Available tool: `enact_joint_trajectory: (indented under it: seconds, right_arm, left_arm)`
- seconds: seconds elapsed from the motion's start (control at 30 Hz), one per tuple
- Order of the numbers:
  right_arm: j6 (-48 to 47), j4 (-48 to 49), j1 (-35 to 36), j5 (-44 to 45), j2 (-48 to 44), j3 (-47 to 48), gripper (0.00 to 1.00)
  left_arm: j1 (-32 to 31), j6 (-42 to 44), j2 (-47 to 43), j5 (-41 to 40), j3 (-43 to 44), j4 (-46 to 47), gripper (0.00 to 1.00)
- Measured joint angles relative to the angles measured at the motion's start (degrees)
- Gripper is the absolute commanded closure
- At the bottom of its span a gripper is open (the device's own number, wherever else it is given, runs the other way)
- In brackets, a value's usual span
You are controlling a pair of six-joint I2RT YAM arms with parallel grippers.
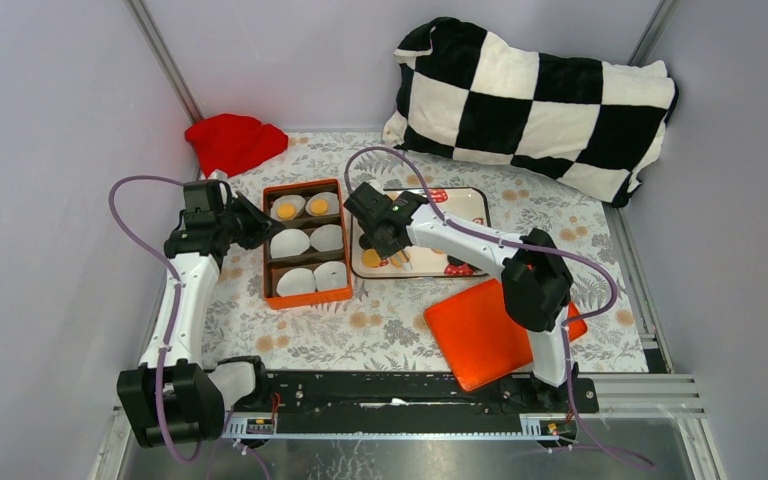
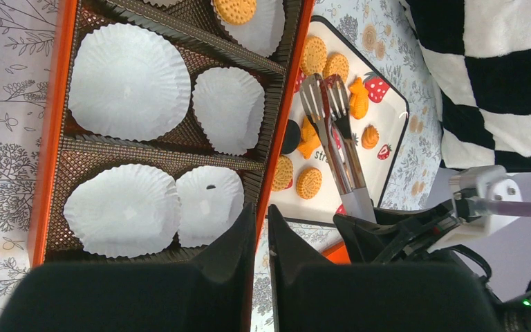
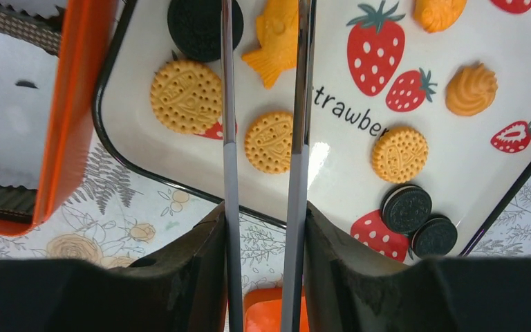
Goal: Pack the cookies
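Round orange cookies point(image 3: 187, 95) and black cookies point(image 3: 406, 209) lie on the strawberry tray point(image 1: 460, 205). The orange box point(image 1: 310, 297) left of it holds white liners point(image 2: 128, 79). Its two far liners each hold one orange cookie point(image 1: 286, 211). My right gripper point(image 3: 264, 207) is shut on metal tongs point(image 3: 229, 173) above the tray. The tong arms are spread, with a round cookie point(image 3: 269, 142) lying on the tray below them. The tong tips point(image 2: 314, 90) hold nothing. My left gripper point(image 2: 261, 207) is closed to a thin slit and empty, raised beside the box's far-left corner point(image 1: 263, 230).
The orange lid point(image 1: 475, 335) lies near the right arm's base. A checkered pillow point(image 1: 535, 95) sits at the back right and a red cloth point(image 1: 232, 142) at the back left. Enclosure walls stand on three sides.
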Motion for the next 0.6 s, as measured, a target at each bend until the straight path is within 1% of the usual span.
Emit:
enact_joint_trajectory:
  seconds: [0.03,0.07,0.13,0.2,0.33,0.4,0.6]
  right_arm:
    - [0.2,-0.2,0.0,0.0,0.0,-0.5,0.96]
    - [0.2,-0.3,-0.1,0.0,0.0,-0.8,0.91]
    - [0.6,-0.4,-0.1,0.0,0.0,-1.1,0.79]
    - [0.9,-0.4,-0.1,0.1,0.0,-1.1,0.76]
    - [1.5,-0.4,-0.2,0.3,0.0,-1.1,0.64]
    - [1.7,-0.4,-0.3,0.4,0.1,-1.1,0.64]
    - [1.9,-0.4,-1.8,0.3,2.0,0.4,0.50]
  left_arm:
    - [0.0,0.0,0.1,0.1,0.0,0.0,0.86]
    - [0.0,0.0,0.1,0.2,0.0,0.0,0.86]
    - [0.0,0.0,0.1,0.4,0.0,0.0,0.85]
    - [0.0,0.0,0.1,0.4,0.0,0.0,0.85]
    - [0.0,0.0,0.0,0.5,0.0,0.0,0.85]
    - [0.0,0.0,0.0,0.5,0.0,0.0,0.85]
    - [0.0,0.0,0.0,0.5,0.0,0.0,0.85]
